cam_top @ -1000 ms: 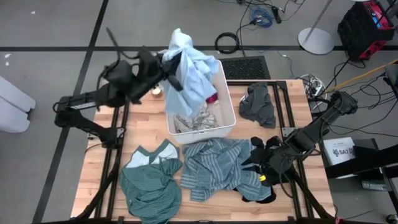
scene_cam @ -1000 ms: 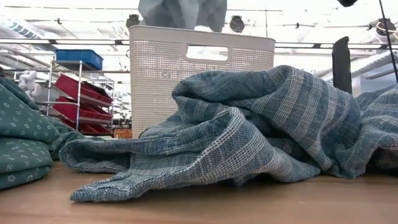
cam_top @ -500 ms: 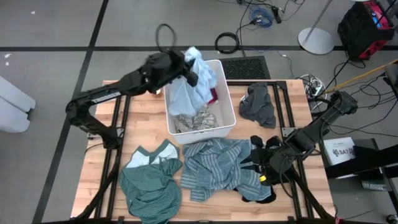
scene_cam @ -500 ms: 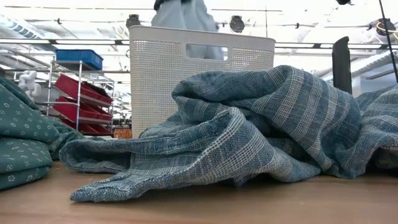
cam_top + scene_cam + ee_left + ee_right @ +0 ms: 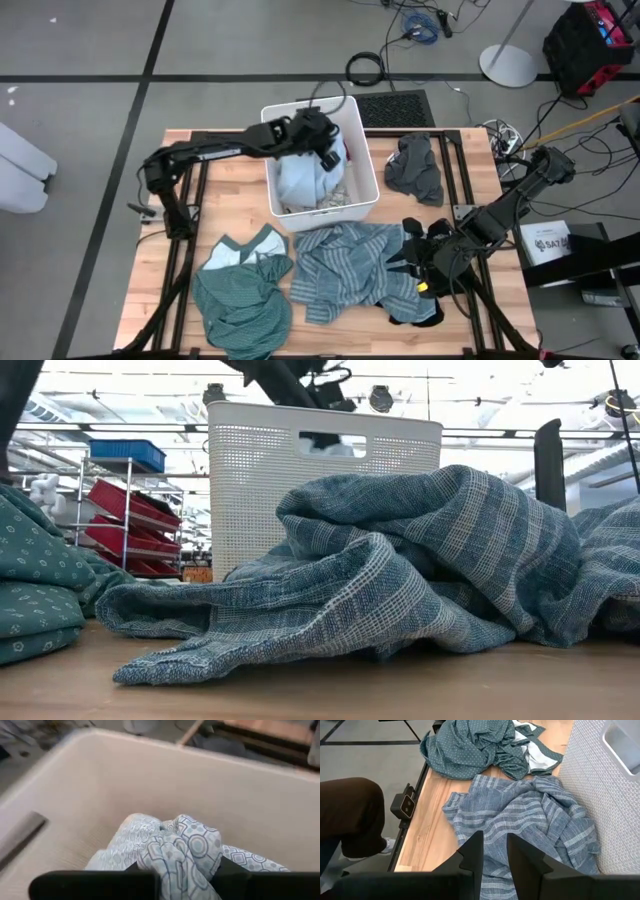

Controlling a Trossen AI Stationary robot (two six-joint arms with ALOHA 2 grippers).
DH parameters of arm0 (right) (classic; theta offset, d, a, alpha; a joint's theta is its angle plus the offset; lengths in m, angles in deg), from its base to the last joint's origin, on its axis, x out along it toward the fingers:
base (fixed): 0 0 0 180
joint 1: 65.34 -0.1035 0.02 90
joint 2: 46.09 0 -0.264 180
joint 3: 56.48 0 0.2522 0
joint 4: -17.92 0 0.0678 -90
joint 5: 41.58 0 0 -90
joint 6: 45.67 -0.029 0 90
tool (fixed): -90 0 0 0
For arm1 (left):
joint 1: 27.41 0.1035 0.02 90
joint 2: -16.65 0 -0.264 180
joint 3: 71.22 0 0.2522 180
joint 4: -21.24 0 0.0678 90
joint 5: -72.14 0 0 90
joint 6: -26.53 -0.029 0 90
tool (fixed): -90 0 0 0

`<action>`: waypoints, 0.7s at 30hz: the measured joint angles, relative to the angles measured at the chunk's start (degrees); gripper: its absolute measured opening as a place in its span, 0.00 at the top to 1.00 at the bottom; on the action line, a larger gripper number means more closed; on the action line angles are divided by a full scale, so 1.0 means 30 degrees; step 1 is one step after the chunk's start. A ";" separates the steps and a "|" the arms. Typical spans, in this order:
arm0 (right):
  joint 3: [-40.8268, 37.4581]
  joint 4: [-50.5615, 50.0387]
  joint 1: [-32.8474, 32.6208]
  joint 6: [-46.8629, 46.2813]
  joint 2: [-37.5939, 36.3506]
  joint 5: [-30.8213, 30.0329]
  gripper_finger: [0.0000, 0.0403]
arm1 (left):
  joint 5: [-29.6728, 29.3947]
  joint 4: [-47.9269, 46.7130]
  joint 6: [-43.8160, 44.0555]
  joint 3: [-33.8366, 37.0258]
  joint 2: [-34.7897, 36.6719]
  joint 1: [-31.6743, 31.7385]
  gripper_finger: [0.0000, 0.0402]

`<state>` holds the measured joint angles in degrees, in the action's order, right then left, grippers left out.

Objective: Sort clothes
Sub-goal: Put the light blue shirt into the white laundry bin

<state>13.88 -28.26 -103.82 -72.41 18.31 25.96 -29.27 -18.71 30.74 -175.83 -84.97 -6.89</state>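
Note:
A white bin (image 5: pixel 368 190) stands at the table's far middle. My left gripper (image 5: pixel 320 150) reaches down into it, shut on the light blue patterned garment (image 5: pixel 300 182), which also shows in the left wrist view (image 5: pixel 150 835). On the table in front of the bin lie the blue-grey striped piece (image 5: pixel 350 268) and the teal green piece (image 5: pixel 240 295). My right gripper (image 5: pixel 410 262) hovers over the striped piece's right edge (image 5: pixel 520 820), fingers slightly apart with nothing between them. A black piece (image 5: pixel 415 308) lies under that arm. My left gripper pinches a bunched-up fold of the light blue garment (image 5: pixel 175 862) between its two fingers (image 5: pixel 227 872). It comes slanting down from the bin's far left side. The rest of the garment lies slack inside the bin, below and beyond the fingers.
A dark grey garment (image 5: pixel 415 170) lies at the table's far right. Grey patterned cloth (image 5: pixel 325 202) fills the bin's near part. A person's leg in brown trousers (image 5: pixel 350 815) stands by the table's edge. Bare wood shows left of the bin (image 5: pixel 225 200).
My left gripper has come down and toward the table's right into the bin, tipping its fingers downward, still shut on the light blue garment. The garment, which hung high over the bin's far rim, now lies inside the bin.

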 joint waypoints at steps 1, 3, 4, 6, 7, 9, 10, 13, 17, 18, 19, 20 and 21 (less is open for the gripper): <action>0.0000 0.0000 0.0000 0.0000 0.0000 0.0007 0.81 | 0.0256 -0.0117 0.0006 -0.0001 -0.0251 -0.0010 0.91; 0.0000 0.0000 0.0000 0.0000 0.0000 0.0011 0.81 | 0.0865 -0.0410 0.0005 -0.0015 -0.0700 -0.0002 0.91; 0.0000 0.0000 0.0000 0.0000 0.0000 0.0007 0.81 | 0.1065 -0.0650 0.0012 -0.0015 -0.0944 0.0012 0.91; 0.0000 0.0000 0.0000 0.0025 0.0000 0.0007 0.81 | 0.1261 -0.1120 0.0012 -0.0015 -0.1271 -0.0001 0.91; 0.0000 0.0000 0.0000 0.0117 0.0000 0.0007 0.81 | 0.1298 -0.1373 0.0005 -0.0015 -0.1388 -0.0010 0.91; 0.0000 0.0000 0.0000 0.0217 0.0000 0.0007 0.81 | 0.1324 -0.1910 -0.0002 -0.0024 -0.1558 -0.0012 0.91; 0.0000 0.0006 0.0000 0.0219 0.0000 0.0007 0.81 | 0.1331 -0.2133 -0.0002 -0.0036 -0.1625 -0.0010 0.91; 0.0000 0.0000 0.0000 0.0219 0.0007 0.0007 0.81 | 0.1368 -0.3015 -0.0002 -0.0029 -0.1738 -0.0010 0.91; 0.0000 0.0000 0.0000 0.0219 0.0007 0.0007 0.81 | 0.1530 -0.3539 0.0001 -0.0029 -0.1793 -0.0010 0.90; 0.0000 0.0000 0.0000 0.0219 0.0007 0.0007 0.81 | 0.1597 -0.3558 0.0005 -0.0029 -0.1795 -0.0010 0.90; 0.0000 -0.0007 0.0000 0.0219 0.0007 0.0007 0.81 | 0.1678 -0.3558 0.0006 -0.0029 -0.1800 -0.0021 0.90; 0.0000 -0.0007 0.0000 0.0219 0.0007 0.0015 0.81 | 0.1703 -0.3558 0.0012 -0.0029 -0.1800 -0.0055 0.90; 0.0000 -0.0007 0.0000 0.0206 0.0007 0.0009 0.81 | 0.1703 -0.3551 0.0005 -0.0029 -0.1800 -0.0093 0.90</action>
<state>13.88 -28.28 -103.82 -71.79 18.33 25.99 -24.17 -29.36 30.76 -175.92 -90.37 -7.17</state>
